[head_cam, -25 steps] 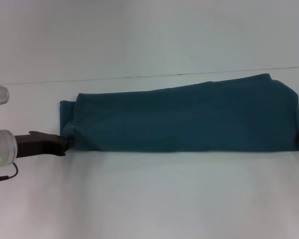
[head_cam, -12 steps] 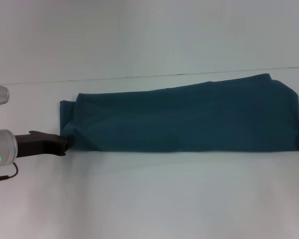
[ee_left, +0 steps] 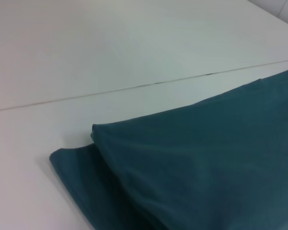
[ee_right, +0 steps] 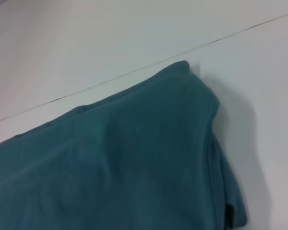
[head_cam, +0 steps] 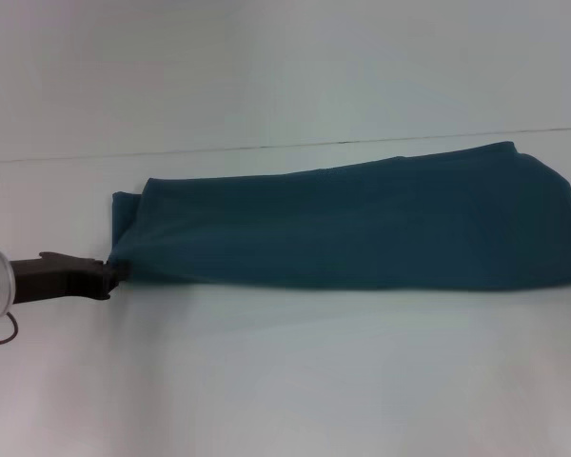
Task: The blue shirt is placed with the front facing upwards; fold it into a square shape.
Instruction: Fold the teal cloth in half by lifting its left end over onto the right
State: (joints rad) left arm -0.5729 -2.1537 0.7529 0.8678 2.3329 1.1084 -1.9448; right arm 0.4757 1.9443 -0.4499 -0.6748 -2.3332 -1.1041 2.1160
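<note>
The blue shirt (head_cam: 362, 228) lies folded into a long, narrow band across the table, with no lettering showing. My left gripper (head_cam: 119, 270) is at the band's near left corner, shut on the cloth, which runs taut to its tip. The left wrist view shows that layered left end of the shirt (ee_left: 206, 167). In the right wrist view, the right end of the shirt (ee_right: 134, 163) lies in stacked layers. Only the dark tip of my right gripper shows, at the bottom of that view.
The shirt rests on a plain white table (head_cam: 285, 381). A thin dark seam (head_cam: 266, 146) crosses the surface just behind the shirt. White surface extends in front of the band and behind the seam.
My left gripper has drawn back to the left, pulling the shirt's near left corner with it. The right gripper, earlier at the shirt's right end, has left the head view.
</note>
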